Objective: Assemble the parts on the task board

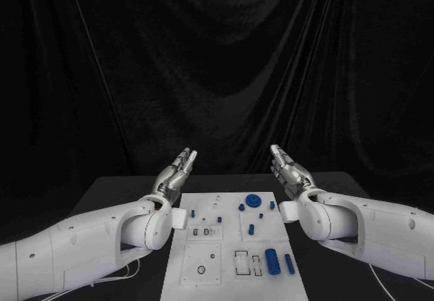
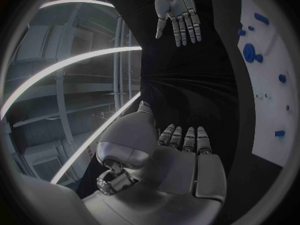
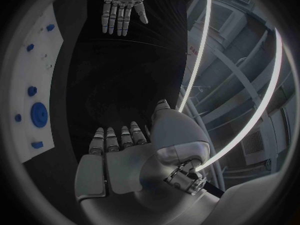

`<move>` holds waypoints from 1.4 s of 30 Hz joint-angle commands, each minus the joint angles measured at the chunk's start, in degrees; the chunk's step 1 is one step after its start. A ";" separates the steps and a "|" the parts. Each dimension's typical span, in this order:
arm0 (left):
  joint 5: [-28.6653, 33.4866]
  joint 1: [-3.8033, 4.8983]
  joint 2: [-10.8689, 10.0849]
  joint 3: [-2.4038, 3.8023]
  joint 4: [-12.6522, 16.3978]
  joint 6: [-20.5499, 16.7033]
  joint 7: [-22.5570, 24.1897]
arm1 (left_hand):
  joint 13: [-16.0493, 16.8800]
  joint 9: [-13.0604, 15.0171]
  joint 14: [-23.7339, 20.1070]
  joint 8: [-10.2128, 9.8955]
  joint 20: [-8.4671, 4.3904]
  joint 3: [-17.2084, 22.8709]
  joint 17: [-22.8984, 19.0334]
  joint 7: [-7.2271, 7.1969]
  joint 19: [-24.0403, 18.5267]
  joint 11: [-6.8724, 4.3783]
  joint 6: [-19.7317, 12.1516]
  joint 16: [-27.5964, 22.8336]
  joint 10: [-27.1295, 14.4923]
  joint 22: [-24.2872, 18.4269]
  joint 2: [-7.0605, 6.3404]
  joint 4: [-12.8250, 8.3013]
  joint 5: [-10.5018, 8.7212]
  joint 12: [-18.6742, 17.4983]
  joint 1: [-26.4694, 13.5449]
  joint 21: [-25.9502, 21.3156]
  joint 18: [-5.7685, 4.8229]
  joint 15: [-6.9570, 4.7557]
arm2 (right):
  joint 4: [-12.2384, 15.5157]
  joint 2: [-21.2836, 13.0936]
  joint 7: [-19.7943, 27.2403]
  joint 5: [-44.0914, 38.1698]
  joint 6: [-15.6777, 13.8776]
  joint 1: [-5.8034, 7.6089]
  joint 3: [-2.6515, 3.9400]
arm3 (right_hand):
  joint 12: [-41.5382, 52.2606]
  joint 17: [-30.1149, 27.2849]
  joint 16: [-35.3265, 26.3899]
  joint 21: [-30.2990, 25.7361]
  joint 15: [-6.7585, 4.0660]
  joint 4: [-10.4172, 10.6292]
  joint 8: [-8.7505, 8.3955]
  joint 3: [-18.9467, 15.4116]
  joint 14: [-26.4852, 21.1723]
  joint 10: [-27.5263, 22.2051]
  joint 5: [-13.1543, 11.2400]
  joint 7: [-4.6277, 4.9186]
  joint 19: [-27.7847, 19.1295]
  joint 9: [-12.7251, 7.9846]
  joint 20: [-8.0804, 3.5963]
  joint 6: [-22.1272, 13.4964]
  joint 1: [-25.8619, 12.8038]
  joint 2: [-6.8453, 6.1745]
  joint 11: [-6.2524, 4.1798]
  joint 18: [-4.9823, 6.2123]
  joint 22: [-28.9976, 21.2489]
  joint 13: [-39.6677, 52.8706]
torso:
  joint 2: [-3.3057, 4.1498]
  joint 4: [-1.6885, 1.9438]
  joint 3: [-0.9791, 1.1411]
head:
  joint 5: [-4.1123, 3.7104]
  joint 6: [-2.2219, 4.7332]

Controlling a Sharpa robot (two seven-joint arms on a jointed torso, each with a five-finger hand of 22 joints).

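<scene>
The task board lies mid-tabletop, its blue parts scattered loose or perhaps seated, too small to tell; the left hand and right hand hover raised beside its far end, fingers straight, slightly apart, holding nothing; a hasty reach could knock small pieces astray.

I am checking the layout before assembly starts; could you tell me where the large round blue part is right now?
In the head view, the large round blue part sits at the far end of the task board, right of centre, nearer the right hand.
</scene>
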 commanded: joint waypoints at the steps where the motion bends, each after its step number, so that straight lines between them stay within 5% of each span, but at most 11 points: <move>1: 2.67 1.19 0.55 -0.89 -1.02 14.34 1.82 | -0.08 0.08 0.08 0.29 -0.85 -0.05 -0.05 -0.37 0.06 -0.29 0.10 -0.21 0.00 -0.08 -0.03 0.19 -0.01 -0.38 0.40 -0.34 0.90 -6.49 | -0.75 0.07 -2.33 6.81 10.77 1.04 -0.83 | 0.26 -0.09 -0.24 -0.22 -9.02 0.08 0.24 -0.39 -0.01 -0.09 0.28 -0.04 -0.02 0.08 -0.77 0.29 1.17 -0.04 0.56 0.72 -0.06 0.07 | -0.01 0.01 -0.01 | 0.01 0.00; 7: 4.47 3.45 1.52 -3.46 -3.17 25.78 2.45 | -0.08 0.12 0.08 0.34 0.27 -0.08 -0.05 -0.30 0.06 -0.38 0.36 -0.21 0.00 -0.08 -0.03 0.19 -0.16 -0.38 0.38 -0.34 1.28 -6.57 | -1.37 0.11 -2.77 8.62 13.58 2.02 -1.94 | 0.49 -0.09 -0.24 -0.22 -7.05 0.15 0.41 -0.49 -0.01 -0.08 0.04 0.05 -0.02 0.12 0.60 0.63 2.03 -0.39 2.35 0.80 -0.06 0.12 | -0.01 0.01 -0.01 | 0.01 0.00; 19: 6.07 5.46 2.39 -5.76 -5.09 36.01 3.02 | -0.08 0.38 0.08 0.65 1.56 0.30 -0.05 -0.08 0.06 -0.50 2.10 -0.21 0.00 -0.08 -0.14 0.11 1.84 -0.38 2.13 -0.34 1.68 -6.97 | -1.38 0.11 -2.78 8.63 13.59 2.02 -1.95 | 0.88 -0.09 -0.24 -0.22 -3.09 0.06 0.73 -0.45 -0.01 -0.08 0.22 1.11 -0.02 0.21 3.76 1.35 3.10 -0.84 4.64 0.84 -0.06 0.20 | -0.01 0.01 -0.01 | 0.01 0.00; 20: 6.08 5.48 2.40 -5.78 -5.10 36.09 3.02 | -0.08 0.38 0.08 0.65 1.56 0.30 -0.05 -0.08 0.06 -0.50 2.10 -0.21 0.00 -0.08 -0.14 0.11 1.84 -0.38 2.13 -0.34 1.68 -6.97 | -1.38 0.11 -2.78 8.63 13.59 2.02 -1.95 | 0.90 -0.09 -0.24 -0.22 -2.26 -0.09 0.77 -0.35 -0.01 -0.09 0.43 1.30 -0.02 0.23 4.53 1.45 3.53 -0.97 4.65 0.83 -0.06 0.20 | -0.01 0.01 -0.01 | 0.01 0.00; 21: 6.08 5.44 2.28 -5.81 -7.70 36.12 4.32 | -0.08 0.38 0.08 0.65 1.55 0.30 -0.05 -0.10 0.06 -0.51 2.11 -0.21 0.00 -0.08 -0.13 0.11 1.83 -0.38 2.14 -0.34 1.68 -6.95 | -3.42 -0.90 -8.42 4.64 21.13 2.07 -1.95 | 0.91 -0.09 -0.24 -0.22 -1.68 -0.13 0.78 -0.30 -0.01 -0.09 0.50 1.43 -0.02 0.23 5.02 1.47 3.73 -1.03 4.64 0.82 -0.06 0.20 | 0.53 0.80 0.00 | -0.42 0.82; 23: 6.06 5.42 2.21 -5.81 -7.79 36.25 4.55 | -0.08 0.38 0.08 0.65 1.52 0.36 -0.05 -0.17 0.06 -0.52 2.15 -0.21 0.00 -0.08 -0.09 0.10 1.82 -0.38 2.29 -0.34 1.71 -6.83 | -3.62 -1.04 -9.00 3.05 21.81 2.11 -1.95 | 2.24 -0.09 -0.24 0.08 2.49 -1.08 0.88 0.14 -0.01 0.17 1.80 2.03 0.28 0.29 8.02 1.78 5.41 -1.18 6.76 0.34 0.18 0.52 | 0.52 0.82 -0.02 | -0.43 0.38; 25: 5.88 5.41 2.06 -5.81 -7.75 35.77 5.03 | -0.08 0.41 0.08 0.68 1.55 0.57 -0.05 -0.09 0.06 -0.43 2.38 -0.21 0.00 -0.08 -0.01 0.08 2.01 -0.38 2.77 -0.34 1.74 -6.68 | -3.84 -1.23 -9.40 0.67 22.37 2.18 -1.95 | 5.69 1.73 3.53 4.58 7.07 -2.41 1.36 0.50 3.35 1.50 3.91 3.56 7.04 0.51 12.05 3.29 8.10 -1.41 9.97 -0.22 2.82 1.19 | 0.54 0.81 0.00 | -0.31 0.10; 29: 4.83 5.40 1.37 -5.82 -7.37 33.21 6.29 | -0.08 0.62 0.08 0.92 2.36 1.72 -0.05 1.32 0.06 0.99 4.16 -0.21 0.00 -0.08 0.11 0.19 4.94 -0.38 4.66 -0.34 1.89 -4.92 | -4.26 -1.62 -9.96 -5.64 23.41 2.40 -1.95 | 13.85 4.97 13.78 15.14 12.21 -5.98 2.17 0.92 17.74 6.70 6.48 7.41 28.05 0.82 17.87 6.26 13.18 -2.51 15.01 0.96 7.49 2.24 | 0.46 0.71 -0.03 | -0.05 0.06; 32: 4.39 5.39 0.56 -5.82 -7.08 32.40 6.95 | -0.08 0.65 0.08 0.93 2.68 2.11 -0.05 1.57 0.06 1.18 4.59 -0.21 0.00 -0.08 0.07 0.17 6.40 -0.38 5.57 -0.34 1.90 -4.50 | -4.34 -2.06 -10.56 -11.77 23.60 2.78 -1.95 | 16.86 5.86 19.76 17.78 14.14 -7.84 2.34 1.05 29.39 8.80 7.82 9.04 36.28 0.90 18.37 7.48 15.97 -3.00 16.79 -0.22 7.98 2.42 | 0.56 0.69 -0.08 | 0.13 0.14; 37: 2.54 5.39 -0.72 -5.82 -6.65 32.71 7.32 | -0.08 0.64 0.08 0.89 3.39 2.46 -0.05 1.61 0.06 1.34 4.66 -0.21 0.00 -0.08 0.08 0.17 7.50 -0.38 6.55 -0.34 1.88 -3.56 | -3.96 -2.86 -12.70 -21.41 21.82 4.09 -1.95 | 23.59 5.69 23.05 19.66 13.23 -11.47 4.41 2.10 40.30 15.37 10.30 14.96 44.28 1.73 18.10 14.50 21.88 -3.03 18.22 0.15 8.02 3.16 | 0.56 0.79 0.06 | 0.25 -0.36; 42: -1.08 5.39 -2.00 -5.83 -5.73 32.02 7.67 | -0.08 0.72 0.08 0.98 4.63 3.63 -0.05 2.26 0.06 1.92 5.41 -0.21 0.00 -0.08 -0.07 0.15 12.97 -0.38 10.08 -0.34 1.75 -1.74 | -3.30 -3.66 -16.54 -33.84 17.89 6.40 -1.95 | 28.56 4.74 22.88 20.18 11.42 -15.50 5.76 3.80 46.25 22.53 12.83 16.51 49.42 2.22 17.32 20.43 27.77 -2.28 19.10 1.17 7.68 3.51 | 0.55 0.84 0.01 | 0.48 -1.87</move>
